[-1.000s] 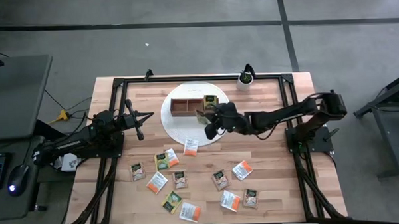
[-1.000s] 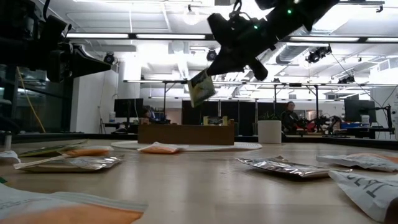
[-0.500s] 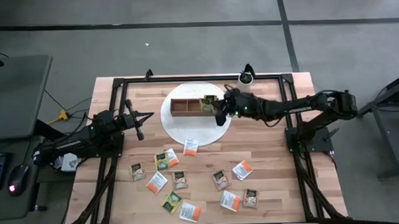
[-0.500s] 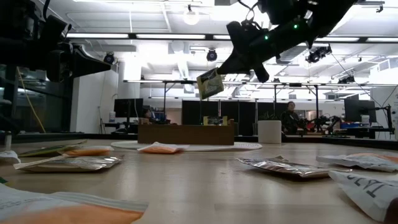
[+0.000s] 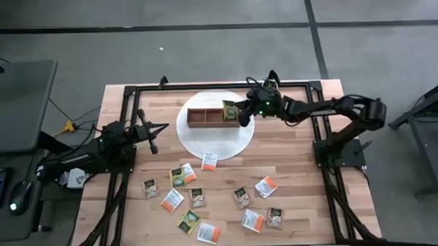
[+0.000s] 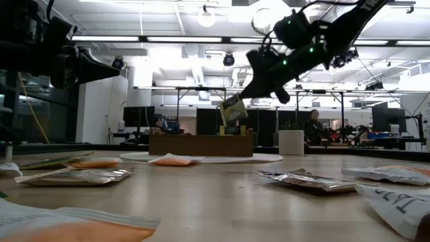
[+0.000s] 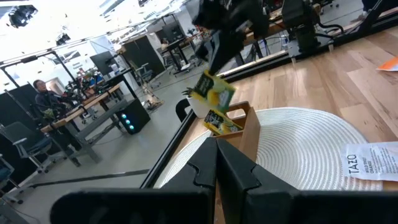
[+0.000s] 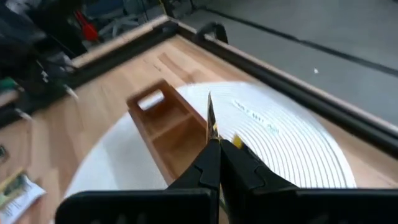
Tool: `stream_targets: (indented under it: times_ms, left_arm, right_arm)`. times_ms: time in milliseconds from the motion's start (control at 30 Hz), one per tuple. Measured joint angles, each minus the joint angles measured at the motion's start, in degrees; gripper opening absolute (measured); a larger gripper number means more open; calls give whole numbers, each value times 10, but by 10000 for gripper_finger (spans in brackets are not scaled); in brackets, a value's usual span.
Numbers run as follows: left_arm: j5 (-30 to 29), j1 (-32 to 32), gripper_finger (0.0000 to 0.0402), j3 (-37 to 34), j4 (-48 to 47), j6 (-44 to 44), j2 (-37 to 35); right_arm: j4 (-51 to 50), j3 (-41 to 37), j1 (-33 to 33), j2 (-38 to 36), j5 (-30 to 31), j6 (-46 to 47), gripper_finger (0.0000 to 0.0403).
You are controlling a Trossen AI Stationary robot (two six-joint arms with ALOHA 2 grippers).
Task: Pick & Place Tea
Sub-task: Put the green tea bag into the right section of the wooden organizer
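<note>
You're carrying a green-yellow sachet (image 5: 231,111) with the right gripper (image 5: 242,116), fingers pinched tight on its top edge, and right now it's hanging just above the right-hand compartment of the wooden box (image 5: 204,118). In the low view the sachet (image 6: 234,109) is dangling tilted over the box (image 6: 200,144), not yet inside. That compartment is already holding at least one green-yellow packet; the other two are looking empty from the right wrist camera.

To finish this step cleanly, I'd judge you're wanting the sachet edge-on and parallel to the box walls before lowering, so the bottom corner is slipping between the walls rather than catching on a rim. Keep the fingers closed until the paper is well down inside, then let go; releasing high is risking a flutter onto the white round mat (image 5: 198,142).

Compared with a second ago, you're further along: the gripper was over the middle of the mat then, and it's been travelling toward the box's right end, with the sachet dropping lower against the room behind in the low view.

The left gripper (image 5: 153,143) is waiting by the table's left side, fingers together on nothing. The remaining sachets, a dozen or so, are lying scattered on the table (image 5: 293,157) near the front, one white-orange sachet (image 5: 209,161) on the mat's edge.
</note>
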Motion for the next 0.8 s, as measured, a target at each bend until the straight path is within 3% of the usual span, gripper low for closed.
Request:
stream_targets:
  times_ms: [500,800]
  left_arm:
    - [0,0,1,0,0,0,0]
    - [0,0,1,0,0,0,0]
  right_arm:
    - [30,0,-15,75,-16,20,0]
    - [33,0,-21,78,-2,33,0]
